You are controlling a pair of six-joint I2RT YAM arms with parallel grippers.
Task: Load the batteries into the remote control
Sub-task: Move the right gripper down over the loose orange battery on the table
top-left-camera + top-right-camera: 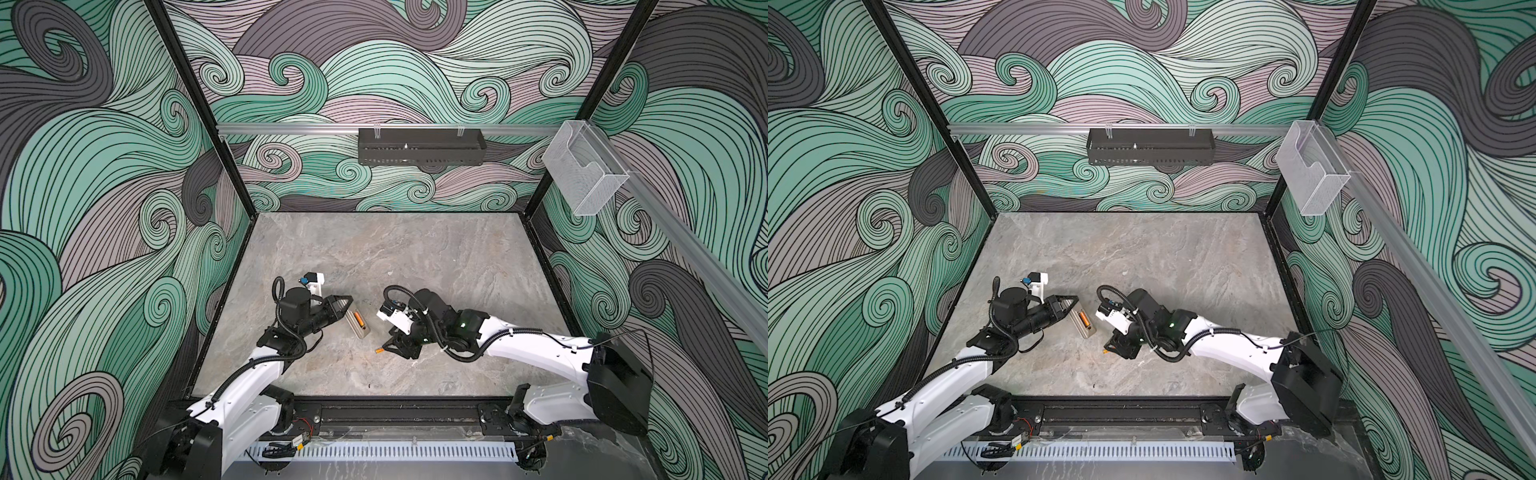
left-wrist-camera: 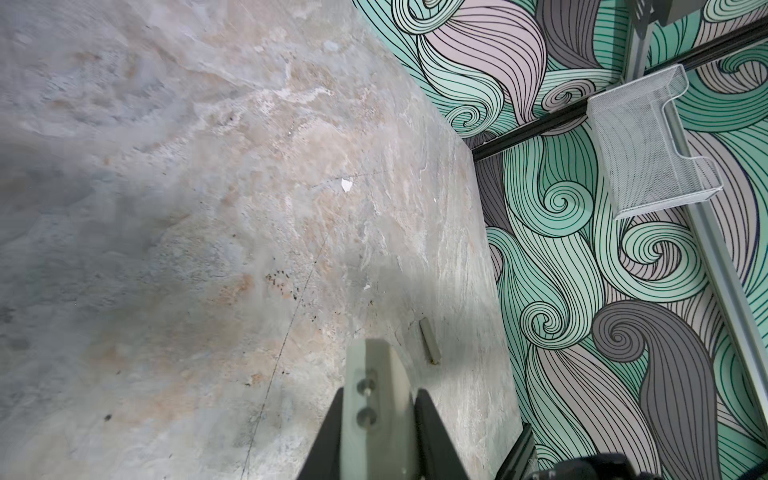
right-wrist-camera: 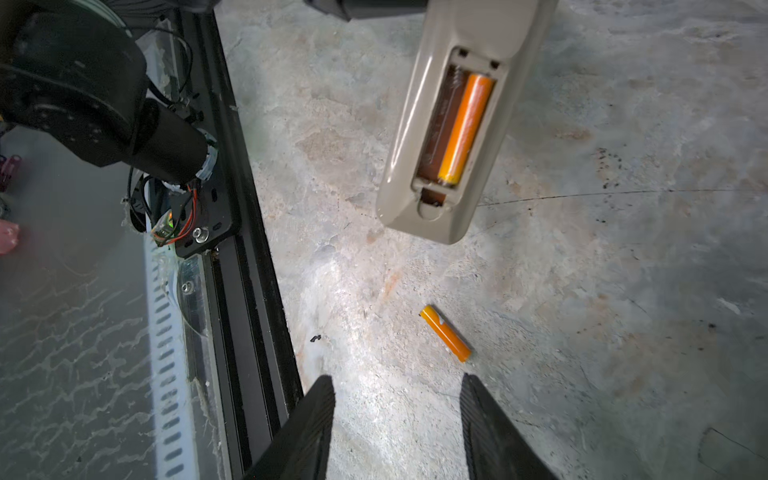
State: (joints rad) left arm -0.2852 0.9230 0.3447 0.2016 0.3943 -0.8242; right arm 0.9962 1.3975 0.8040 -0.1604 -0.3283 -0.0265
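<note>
- Bench [image 1: 395, 257]: grey marbled slab; carries the task's things near its front middle, between the two arms.
- Left gripper [image 1: 347, 301]: turned on its side; jaws clamped against the face and back of one end of the remote control [image 1: 362, 330], gripping nothing else. In the left wrist view, shows the remote edge-on between the dark fingers [image 2: 430, 436].
- Right gripper [image 3: 397, 378]: hangs low over the bench, right of the remote in both top views; jaws clearly parted and holding nothing, bare bench between the tips.
- Remote control [image 3: 428, 224]: pale back upward, slanting from the left gripper toward the bench front; battery bay uncovered. Cannot tell whether the free end rests on the bench or hangs just above it.
- Small pale bar [image 2: 430, 345]: lies flat on the bench beyond the remote's tip in the left wrist view; too blurred to name.
- Batteries: seated cell [image 3: 465, 129], orange, lies lengthwise in one slot of the bay, beside a slot showing brown floor and spring. Loose cell [image 3: 445, 333], orange, lies on the bench apart from the remote, just ahead of the right jaws.
</note>
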